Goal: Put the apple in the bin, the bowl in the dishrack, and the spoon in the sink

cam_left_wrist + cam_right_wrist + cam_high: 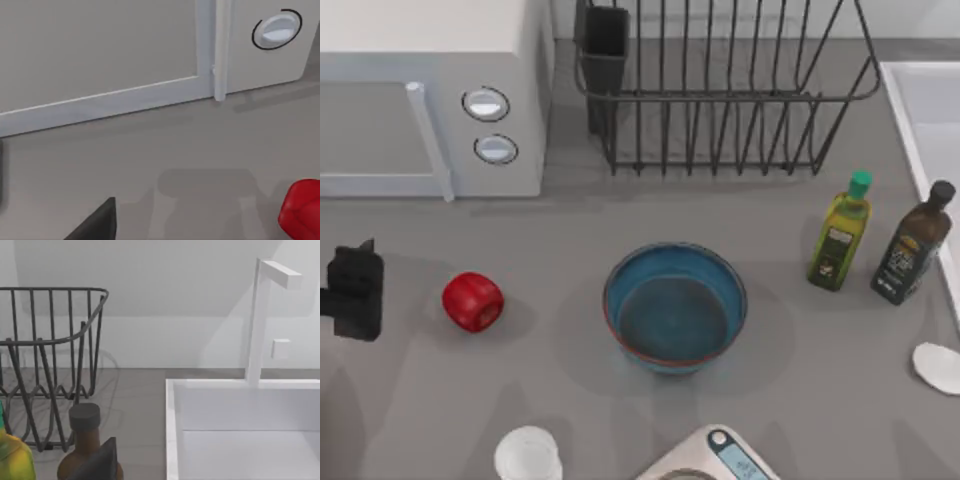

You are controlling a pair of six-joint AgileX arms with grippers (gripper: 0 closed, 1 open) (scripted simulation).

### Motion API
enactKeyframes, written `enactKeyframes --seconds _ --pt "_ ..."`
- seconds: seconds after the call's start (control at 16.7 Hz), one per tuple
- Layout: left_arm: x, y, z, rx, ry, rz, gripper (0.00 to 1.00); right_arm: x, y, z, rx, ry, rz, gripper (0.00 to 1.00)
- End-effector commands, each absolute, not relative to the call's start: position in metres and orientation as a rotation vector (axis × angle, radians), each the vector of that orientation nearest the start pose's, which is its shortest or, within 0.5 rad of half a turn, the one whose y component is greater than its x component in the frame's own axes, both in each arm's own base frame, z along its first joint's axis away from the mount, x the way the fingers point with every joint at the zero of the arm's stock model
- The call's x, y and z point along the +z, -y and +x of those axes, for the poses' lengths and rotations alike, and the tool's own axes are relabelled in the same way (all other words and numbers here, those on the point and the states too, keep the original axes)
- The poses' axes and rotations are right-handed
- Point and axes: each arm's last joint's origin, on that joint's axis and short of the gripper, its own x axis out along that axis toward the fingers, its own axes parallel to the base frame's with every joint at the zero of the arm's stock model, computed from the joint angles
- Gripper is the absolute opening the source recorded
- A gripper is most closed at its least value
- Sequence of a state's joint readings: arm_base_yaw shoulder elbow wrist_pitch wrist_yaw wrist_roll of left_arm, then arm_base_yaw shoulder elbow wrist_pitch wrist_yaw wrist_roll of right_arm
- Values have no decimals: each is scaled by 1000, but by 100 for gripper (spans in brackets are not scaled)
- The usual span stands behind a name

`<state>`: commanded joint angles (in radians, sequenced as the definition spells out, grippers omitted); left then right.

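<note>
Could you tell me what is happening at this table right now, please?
Nothing has been put away yet. The left gripper hovers at the table's left edge, beside the apple, holding nothing. The bowl sits mid-table in front of the dishrack. The spoon lies at the right edge near the sink, by two bottles. The right wrist view looks over the sink's rim.

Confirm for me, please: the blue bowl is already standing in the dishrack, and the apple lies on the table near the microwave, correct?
Not quite. In the top view the bowl stands on the table in front of the dishrack, not in it. The apple does lie on the table near the microwave.
</note>
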<state>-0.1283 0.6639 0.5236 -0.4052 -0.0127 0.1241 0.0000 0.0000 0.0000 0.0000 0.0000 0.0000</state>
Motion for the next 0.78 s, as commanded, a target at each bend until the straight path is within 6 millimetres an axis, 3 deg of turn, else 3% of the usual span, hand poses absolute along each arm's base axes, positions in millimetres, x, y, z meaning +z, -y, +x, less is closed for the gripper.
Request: enactKeyframes --seconds 0.18,0.3,0.54,0.78 --pt "250 36 197 -231 -781 235 100 160 1 106 0 0 0 100" --pt "249 51 231 -294 -943 294 100 160 1 106 0 0 0 100" --pt "226 85 290 -414 -1232 415 100 160 1 106 0 0 0 100" --pt "195 111 323 -493 -1442 516 100 160 1 106 0 0 0 100"
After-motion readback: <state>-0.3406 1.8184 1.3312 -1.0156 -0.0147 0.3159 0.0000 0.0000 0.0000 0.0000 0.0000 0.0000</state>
